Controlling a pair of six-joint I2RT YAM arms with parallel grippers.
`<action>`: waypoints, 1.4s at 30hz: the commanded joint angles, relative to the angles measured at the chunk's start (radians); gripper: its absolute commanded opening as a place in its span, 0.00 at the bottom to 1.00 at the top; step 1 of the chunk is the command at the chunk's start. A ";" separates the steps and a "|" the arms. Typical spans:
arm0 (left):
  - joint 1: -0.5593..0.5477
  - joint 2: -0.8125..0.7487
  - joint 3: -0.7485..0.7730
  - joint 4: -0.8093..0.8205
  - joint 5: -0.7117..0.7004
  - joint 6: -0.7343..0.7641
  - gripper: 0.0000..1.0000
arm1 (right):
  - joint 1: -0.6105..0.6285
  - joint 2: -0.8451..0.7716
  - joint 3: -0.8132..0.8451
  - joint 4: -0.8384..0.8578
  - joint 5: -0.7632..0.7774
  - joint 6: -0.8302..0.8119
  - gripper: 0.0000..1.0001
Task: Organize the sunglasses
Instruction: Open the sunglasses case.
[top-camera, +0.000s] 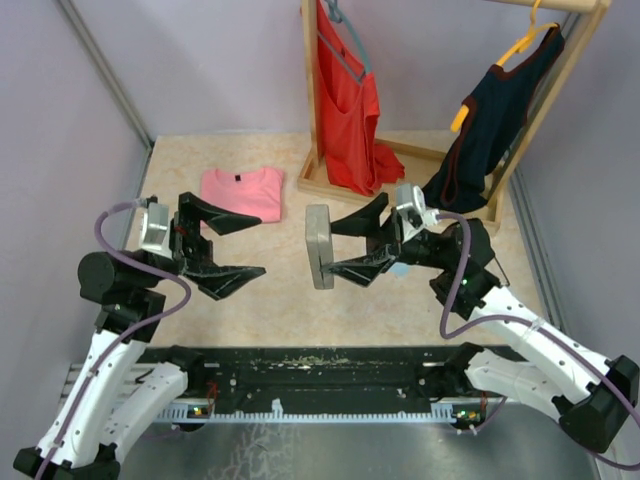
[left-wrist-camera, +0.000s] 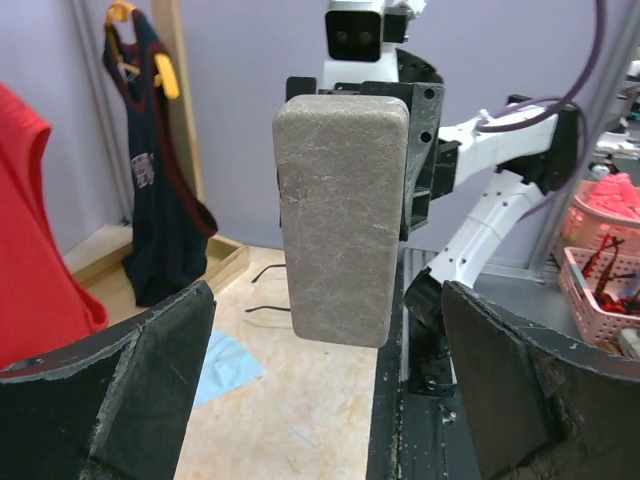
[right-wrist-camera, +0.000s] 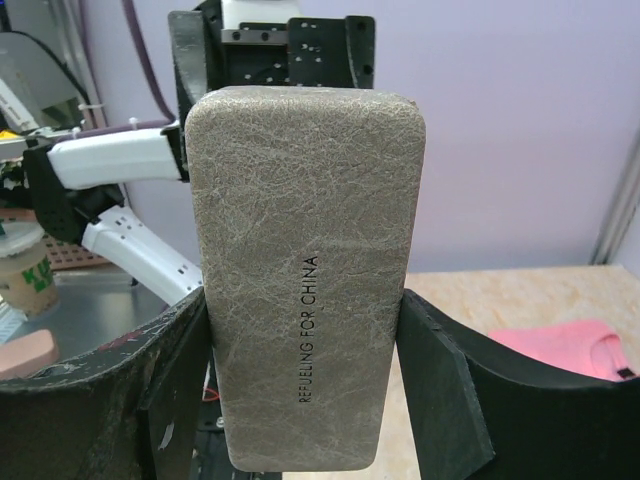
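Right gripper (top-camera: 332, 248) is clamped on the closed case (right-wrist-camera: 305, 280), held aloft. Left gripper (top-camera: 262, 246) is wide open and empty. Sunglasses (left-wrist-camera: 268, 292) lie on the table near the cloth (left-wrist-camera: 225, 365), not yet cased.

Rough, fibrous matt grey case (right-wrist-camera: 305, 270); scuffed matt black jaws

Soft, even light with faint shadows; the case (right-wrist-camera: 305, 250) reads sharp, the right gripper (right-wrist-camera: 310, 400) beside it dark.

Left jaws wide apart, right jaws tight
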 joint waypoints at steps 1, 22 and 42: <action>0.003 0.023 0.040 0.144 0.107 -0.074 1.00 | 0.048 -0.005 0.054 0.125 -0.008 -0.060 0.00; 0.003 0.039 0.033 0.177 0.095 -0.111 1.00 | 0.221 0.209 0.224 0.130 0.032 -0.169 0.00; 0.003 0.037 0.024 0.168 0.094 -0.106 1.00 | 0.264 0.254 0.237 0.137 0.124 -0.185 0.00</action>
